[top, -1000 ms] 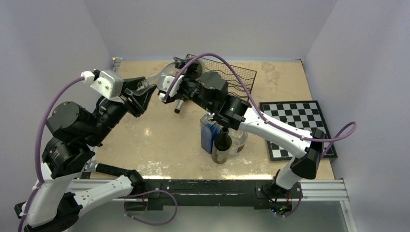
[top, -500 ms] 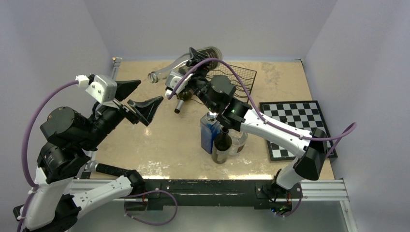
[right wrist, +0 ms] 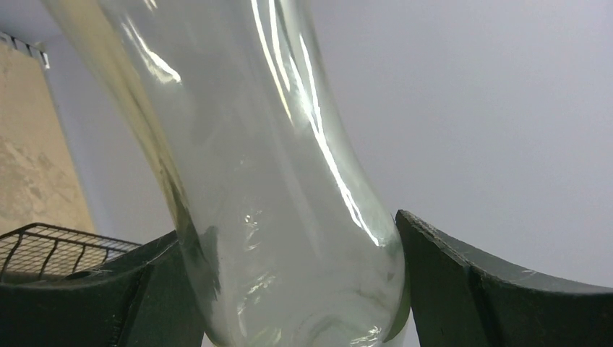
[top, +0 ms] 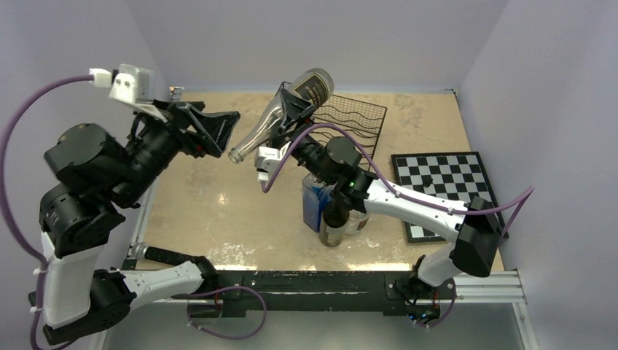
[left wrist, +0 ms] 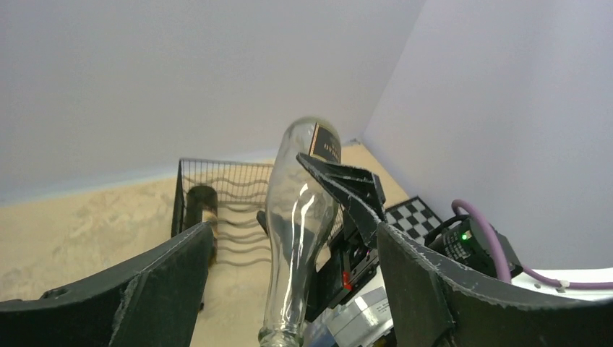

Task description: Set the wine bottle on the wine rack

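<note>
Clear wine bottle (top: 262, 131) in clasp of right gripper (top: 297, 103), wine rack (top: 357, 120) half-hidden behind; left gripper (top: 222, 131) wide, empty.

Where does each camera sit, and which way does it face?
Top external: above and behind the arms, looking down on the table; both arms show.
Left wrist: on the left arm, facing the wine bottle and wine rack; the open left tool frames them.
Right wrist: on the right arm, close against the wine bottle; the right tool grips it.
Shared: all three show the wine bottle and wine rack.
</note>
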`<state>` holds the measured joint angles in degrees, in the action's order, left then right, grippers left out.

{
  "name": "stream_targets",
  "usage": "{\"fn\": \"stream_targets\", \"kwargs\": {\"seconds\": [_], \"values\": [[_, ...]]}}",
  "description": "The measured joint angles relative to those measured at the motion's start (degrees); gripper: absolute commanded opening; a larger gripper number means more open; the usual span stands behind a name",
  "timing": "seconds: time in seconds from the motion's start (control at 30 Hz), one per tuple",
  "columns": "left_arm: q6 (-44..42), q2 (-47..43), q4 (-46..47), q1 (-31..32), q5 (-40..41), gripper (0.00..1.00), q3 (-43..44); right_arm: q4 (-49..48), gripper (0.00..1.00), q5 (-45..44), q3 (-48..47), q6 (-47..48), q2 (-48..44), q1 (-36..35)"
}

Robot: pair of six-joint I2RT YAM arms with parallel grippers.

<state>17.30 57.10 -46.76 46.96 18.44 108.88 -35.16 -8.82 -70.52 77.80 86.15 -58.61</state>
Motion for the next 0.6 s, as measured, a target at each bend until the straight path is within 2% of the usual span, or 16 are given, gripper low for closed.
{"fn": "stream_targets", "kwargs": {"seconds": [0.13, 0.27, 0.37, 0.6], "values": [[2.89, 3.04, -7.34, -0.15, -1.42, 0.87, 1.49, -1.64, 0.0, 2.62, 0.94, 3.08, -1.14, -0.26], [4.81, 5.84, -14.49, -1.11, -6.45, 0.81, 3.06, -2.23, 0.0, 5.35, 2.89, 5.66, -4.09, -0.63], [6.21, 7.19, -18.03, -1.81, -10.36, 0.76, 4.11, -2.43, 0.0, 7.19, 3.96, 7.26, -6.08, -0.66], [7.67, 8.07, -22.53, -2.38, -19.37, 0.75, 4.5, -2.12, 0.0, 10.03, 5.77, 9.11, -9.31, -1.03]]}}
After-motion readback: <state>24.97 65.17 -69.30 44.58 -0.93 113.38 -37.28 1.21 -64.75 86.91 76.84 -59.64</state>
